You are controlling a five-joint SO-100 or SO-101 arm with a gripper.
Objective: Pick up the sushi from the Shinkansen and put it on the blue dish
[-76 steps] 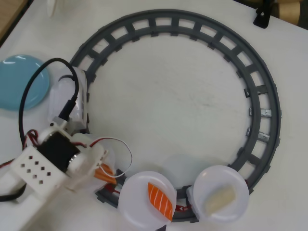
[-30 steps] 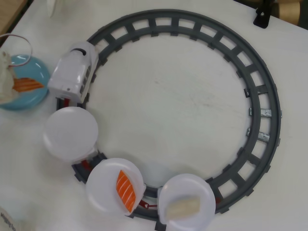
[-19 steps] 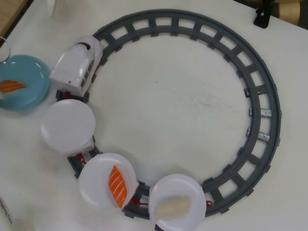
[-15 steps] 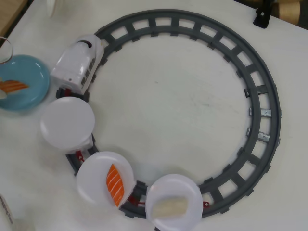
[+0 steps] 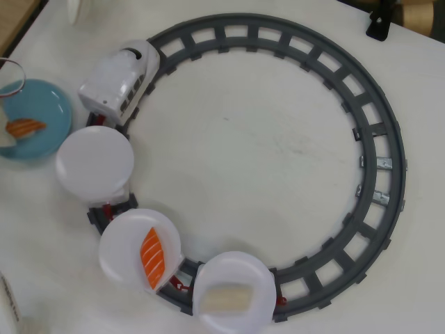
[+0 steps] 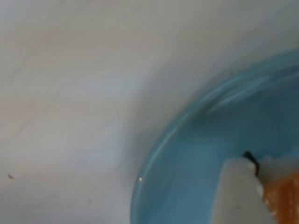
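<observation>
At the far left of the overhead view the blue dish point(image 5: 42, 111) sits on the white tabletop point(image 5: 243, 160), cut by the frame edge. One sushi point(image 5: 26, 127) lies on it, its long axis running left to right and tilted slightly up toward the right. A pale part of the end effector point(image 5: 5, 136) touches that piece at the left edge; little of the arm shows, so its pose cannot be told.

In the wrist view a white finger point(image 6: 238, 196) stands right against the orange sushi point(image 6: 282, 200) over the blue dish point(image 6: 196, 154). Whether the jaws are clamped or parted cannot be told.

Just right of the dish, the Shinkansen point(image 5: 119, 78) stands on the dark grey track point(image 5: 375, 139), nose up and right. Behind it the first white plate point(image 5: 94, 164) is bare. The second sushi point(image 5: 153, 251) lies on the middle plate point(image 5: 118, 257), long axis near vertical, leaning slightly left at the top. The last plate point(image 5: 236, 275) carries a cream rectangular piece point(image 5: 224, 300).
</observation>
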